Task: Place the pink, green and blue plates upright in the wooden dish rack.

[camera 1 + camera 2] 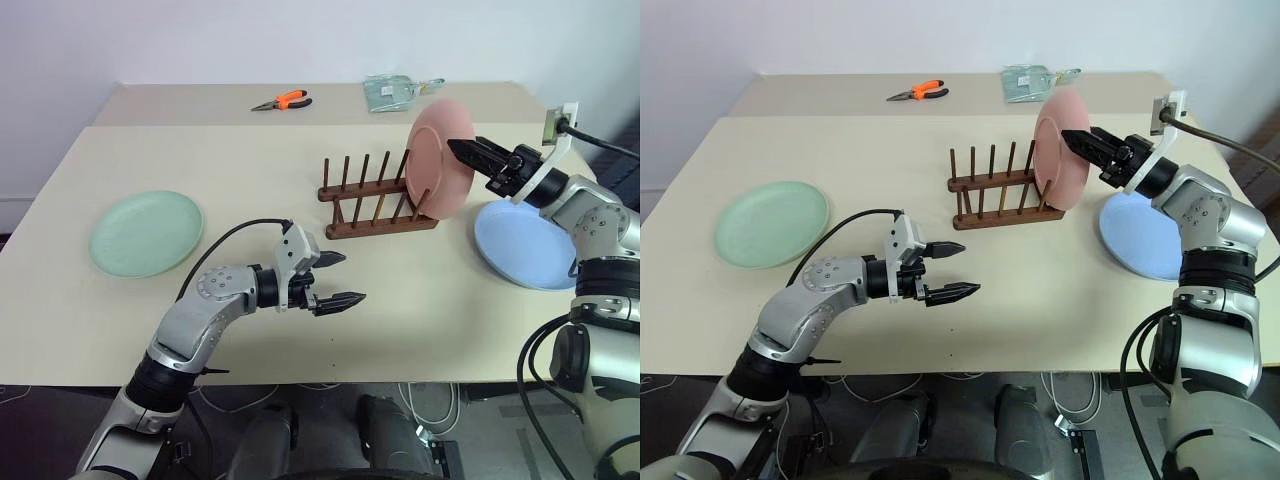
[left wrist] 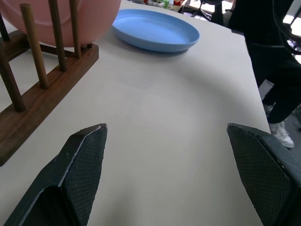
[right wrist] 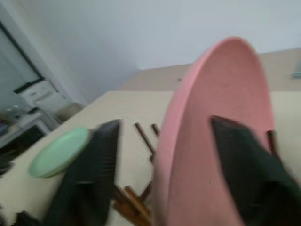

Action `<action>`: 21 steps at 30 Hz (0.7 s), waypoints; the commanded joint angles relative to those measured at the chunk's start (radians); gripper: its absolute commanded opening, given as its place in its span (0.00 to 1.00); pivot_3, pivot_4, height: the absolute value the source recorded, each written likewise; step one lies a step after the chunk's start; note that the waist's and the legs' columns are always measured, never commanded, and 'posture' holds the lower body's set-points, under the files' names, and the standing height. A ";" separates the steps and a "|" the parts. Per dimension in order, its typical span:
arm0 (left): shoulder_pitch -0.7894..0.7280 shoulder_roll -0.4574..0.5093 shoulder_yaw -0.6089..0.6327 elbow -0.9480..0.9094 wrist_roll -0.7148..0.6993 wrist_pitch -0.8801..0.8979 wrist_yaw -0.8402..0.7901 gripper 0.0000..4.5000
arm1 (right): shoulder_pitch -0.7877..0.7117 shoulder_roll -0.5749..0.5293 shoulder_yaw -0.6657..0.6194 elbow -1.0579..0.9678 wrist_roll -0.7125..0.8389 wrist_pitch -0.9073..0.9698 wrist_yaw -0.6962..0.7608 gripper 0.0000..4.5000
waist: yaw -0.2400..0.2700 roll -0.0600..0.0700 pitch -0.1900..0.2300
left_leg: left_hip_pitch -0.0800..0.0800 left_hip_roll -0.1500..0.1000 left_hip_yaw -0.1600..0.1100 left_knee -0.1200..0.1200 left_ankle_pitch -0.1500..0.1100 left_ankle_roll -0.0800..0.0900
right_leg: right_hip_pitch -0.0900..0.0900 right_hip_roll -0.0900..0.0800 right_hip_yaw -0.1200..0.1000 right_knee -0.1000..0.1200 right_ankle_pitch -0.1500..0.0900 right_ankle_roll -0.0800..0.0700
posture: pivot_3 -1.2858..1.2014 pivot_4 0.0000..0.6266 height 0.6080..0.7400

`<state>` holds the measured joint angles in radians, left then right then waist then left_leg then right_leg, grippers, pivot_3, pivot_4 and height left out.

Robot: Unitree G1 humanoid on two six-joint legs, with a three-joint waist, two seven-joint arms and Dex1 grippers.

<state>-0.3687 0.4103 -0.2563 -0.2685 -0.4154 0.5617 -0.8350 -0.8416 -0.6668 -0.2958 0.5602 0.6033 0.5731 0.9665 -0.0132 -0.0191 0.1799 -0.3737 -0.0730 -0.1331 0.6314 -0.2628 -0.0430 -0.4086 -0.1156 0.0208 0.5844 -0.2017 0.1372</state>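
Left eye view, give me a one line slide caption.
Pink plate upright in the wooden rack, open right gripper at its rim; green and blue plates flat.

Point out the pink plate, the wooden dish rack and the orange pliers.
pale pink round plastic plate (image 1: pixel 440 160), left eye view, middle of its face
dark brown wooden dish rack (image 1: pixel 382 225), left eye view, front rail
orange-handled pliers (image 1: pixel 289 99), left eye view, handles

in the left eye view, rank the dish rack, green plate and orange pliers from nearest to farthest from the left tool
1. wooden dish rack, ahead and right of the left tool.
2. green plate, flat at the table's left.
3. orange pliers, at the far edge.
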 commanded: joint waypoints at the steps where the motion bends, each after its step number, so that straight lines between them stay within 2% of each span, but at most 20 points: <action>1: 0.001 0.003 0.064 -0.032 -0.001 -0.017 0.041 0.93 | 0.014 -0.004 -0.062 -0.130 -0.048 -0.148 -0.119 0.91 | 0.001 0.000 0.000 | 0.000 0.000 0.000 0.000 0.000 0.000 | 0.000 0.000 0.000 0.000 0.000 0.000 | 0.52 0.24 1.00; 4: -0.021 -0.011 0.160 0.026 0.016 -0.025 0.146 0.93 | 0.045 -0.012 -0.087 -0.234 -0.072 -0.201 -0.205 0.91 | 0.001 0.001 0.000 | 0.000 0.000 0.000 0.000 0.000 0.000 | 0.000 0.000 0.000 0.000 0.000 0.000 | 0.52 0.24 1.00; 5: -0.035 -0.019 0.208 0.054 0.018 -0.021 0.199 0.97 | 0.066 -0.018 -0.088 -0.294 -0.076 -0.204 -0.219 0.96 | 0.001 0.001 0.000 | 0.000 0.000 0.000 0.000 0.000 0.000 | 0.000 0.000 0.000 0.000 0.000 0.000 | 0.52 0.24 1.00; 7: -0.059 -0.026 0.301 0.097 0.020 -0.009 0.293 0.97 | 0.117 -0.030 -0.071 -0.431 -0.075 -0.190 -0.224 0.96 | 0.001 0.000 0.000 | 0.000 0.000 -0.001 0.000 0.000 0.000 | 0.000 0.000 0.000 0.001 0.000 0.000 | 0.52 0.24 1.00; 10: -0.111 0.006 0.476 0.189 0.119 0.028 0.571 0.97 | 0.238 -0.070 0.060 -0.755 -0.109 -0.144 -0.198 0.96 | -0.005 0.001 0.000 | 0.000 0.000 -0.001 0.000 0.000 0.000 | -0.001 0.000 0.000 0.002 0.000 0.000 | 0.52 0.24 1.00; 13: -0.135 0.020 0.612 0.234 0.196 0.105 0.806 0.97 | 0.307 -0.065 0.188 -0.945 -0.119 -0.103 -0.194 0.96 | -0.012 0.000 0.000 | 0.001 0.001 -0.001 0.000 0.000 0.000 | -0.002 0.000 0.001 0.005 0.000 0.001 | 0.52 0.24 1.00; 16: -0.118 0.023 0.706 0.206 0.239 0.168 0.935 0.97 | 0.351 -0.032 0.307 -1.019 -0.149 -0.096 -0.193 0.96 | -0.001 -0.001 -0.001 | 0.001 0.001 -0.001 0.001 0.000 0.000 | -0.002 0.000 0.000 0.005 0.000 0.001 | 0.52 0.24 1.00; 21: -0.079 -0.073 0.893 0.073 0.170 0.351 1.057 0.97 | 0.378 0.028 0.423 -0.990 -0.215 -0.141 -0.190 0.96 | 0.019 -0.006 -0.001 | 0.000 -0.001 -0.002 0.002 0.000 -0.001 | -0.001 -0.001 0.000 0.005 0.000 0.001 | 0.52 0.24 1.00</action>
<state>-0.4431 0.3546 0.5850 -0.1205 -0.2146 0.8630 0.1883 -0.4599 -0.6452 0.1238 -0.4250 0.4075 0.4665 0.7752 0.0062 -0.0252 0.1785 -0.3738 -0.0743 -0.1355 0.6338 -0.2628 -0.0436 -0.4098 -0.1167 0.0204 0.5895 -0.2021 0.1383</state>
